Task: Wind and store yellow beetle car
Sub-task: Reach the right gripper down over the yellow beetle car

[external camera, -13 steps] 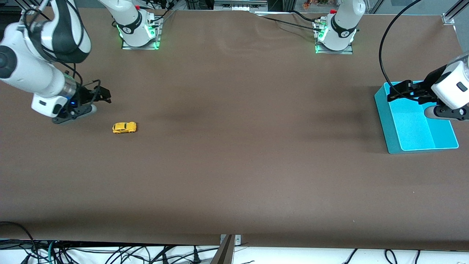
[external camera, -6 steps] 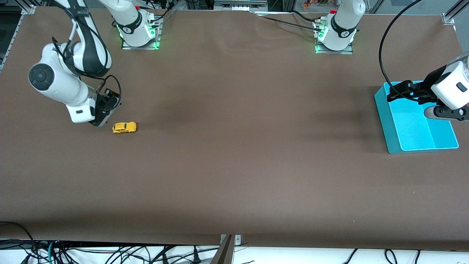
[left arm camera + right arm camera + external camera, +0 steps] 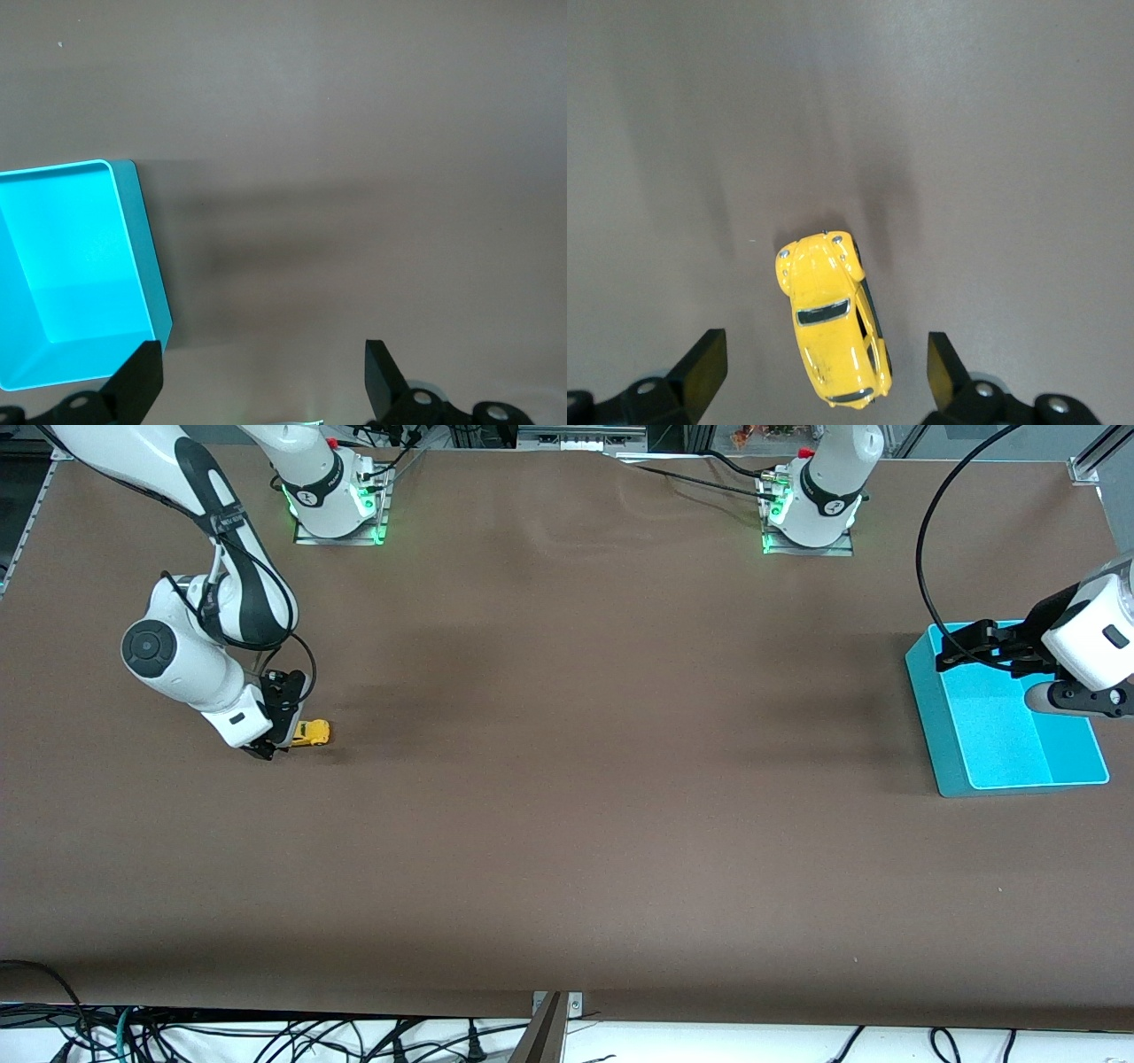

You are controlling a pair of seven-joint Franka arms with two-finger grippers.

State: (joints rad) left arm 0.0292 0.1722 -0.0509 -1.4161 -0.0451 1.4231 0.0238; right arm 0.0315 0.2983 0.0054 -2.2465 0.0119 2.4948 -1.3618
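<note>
Right gripper point(image 3: 276, 737) low, jaws wide; left gripper point(image 3: 961, 648) waits, spread.

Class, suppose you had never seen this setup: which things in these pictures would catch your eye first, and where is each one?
First, the tiny bright yellow beetle car on the brown table toward the right arm's end, with the open right gripper over it, the car lying between its fingers in the right wrist view. Next, the bright turquoise plastic bin at the left arm's end, where the open left gripper waits over its rim.

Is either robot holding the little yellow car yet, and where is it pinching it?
Nothing is held. The right pincer is open over the yellow beetle car, which sits on the table. The left pincer waits open by the blue bin.
</note>
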